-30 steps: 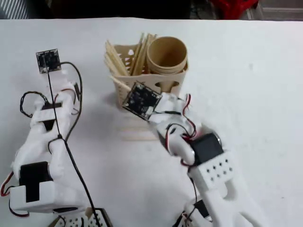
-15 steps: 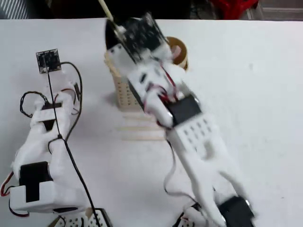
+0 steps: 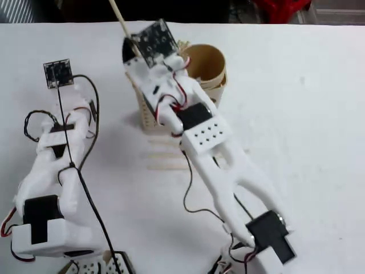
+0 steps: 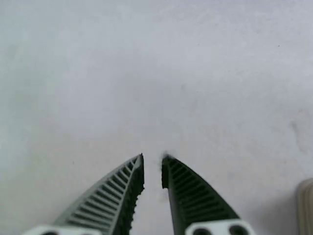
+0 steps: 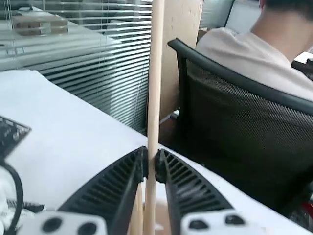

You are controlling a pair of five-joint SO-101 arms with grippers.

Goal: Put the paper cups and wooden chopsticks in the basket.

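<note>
Chopstick point(image 3: 118, 12) pokes up at the far edge of the table point(image 3: 296, 114) in the high view, where my right arm point(image 3: 219, 157) stretches over the basket point(image 3: 147, 117) holding the paper cups point(image 3: 208, 61), with loose chopsticks point(image 3: 162, 154) lying just beside it. From the left wrist, my left gripper point(image 4: 152, 157) sits nearly closed on nothing above the table. From the right wrist, my right gripper point(image 5: 151, 164) is clamped on that upright chopstick.
</note>
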